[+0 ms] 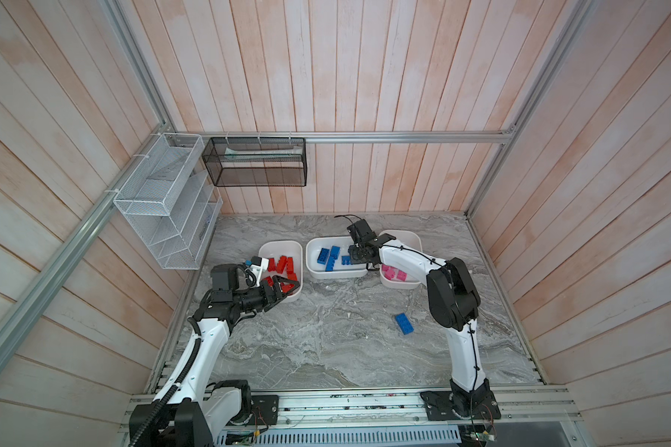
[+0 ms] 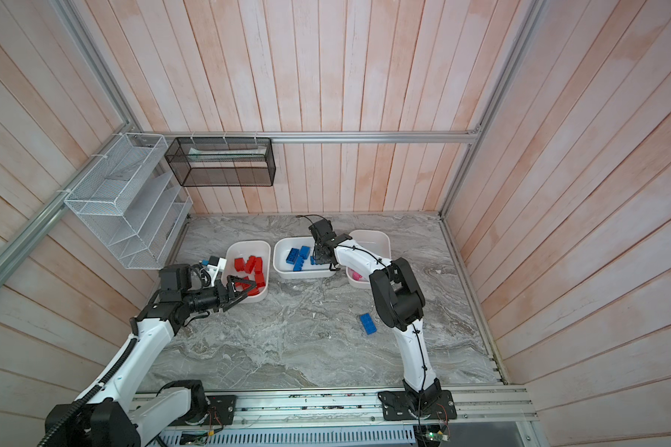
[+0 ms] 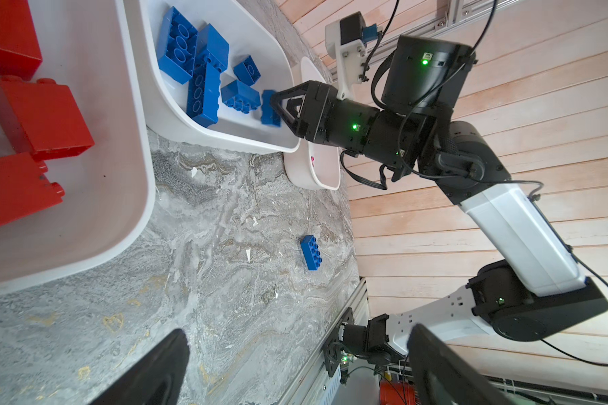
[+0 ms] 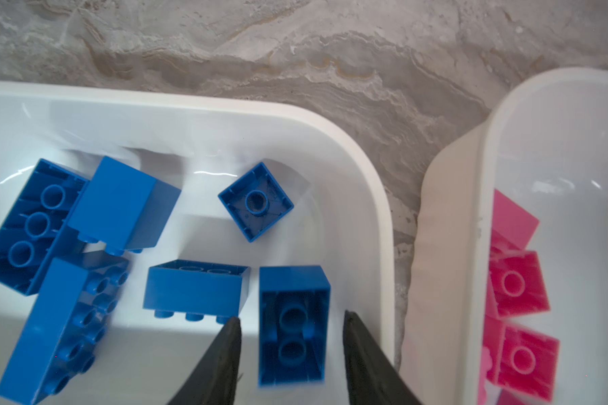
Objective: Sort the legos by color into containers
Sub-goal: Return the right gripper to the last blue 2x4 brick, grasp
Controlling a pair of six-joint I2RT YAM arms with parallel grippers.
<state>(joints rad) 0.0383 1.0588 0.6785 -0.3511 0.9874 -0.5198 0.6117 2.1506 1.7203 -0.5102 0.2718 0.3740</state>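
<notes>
Straddling a blue brick point(image 4: 293, 329) untouched, my right end effector point(image 4: 290, 315) stands part-open; left end effector point(image 1: 286, 287) wide, empty; marbled surface point(image 1: 326, 340), plank walls point(image 1: 365, 77).

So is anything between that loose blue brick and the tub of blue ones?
Nothing visible does: only bare table lies between the loose blue brick and the middle tub.

Your three white tubs point(image 1: 336, 274) are glossy plastic, catching bright highlights. The blue bricks point(image 4: 120, 200) and pink bricks point(image 4: 516, 284) are smooth, hard, shiny plastic; the red bricks point(image 3: 43, 115) too. Under them, the tabletop point(image 1: 326, 333) looks like matt grey veined stone. The walls point(image 1: 365, 77) are pale wood planks, the frame rail point(image 1: 403, 137) at twelve o'clock brushed metal, the rack point(image 1: 159, 201) at ten o'clock white wire mesh.
</notes>
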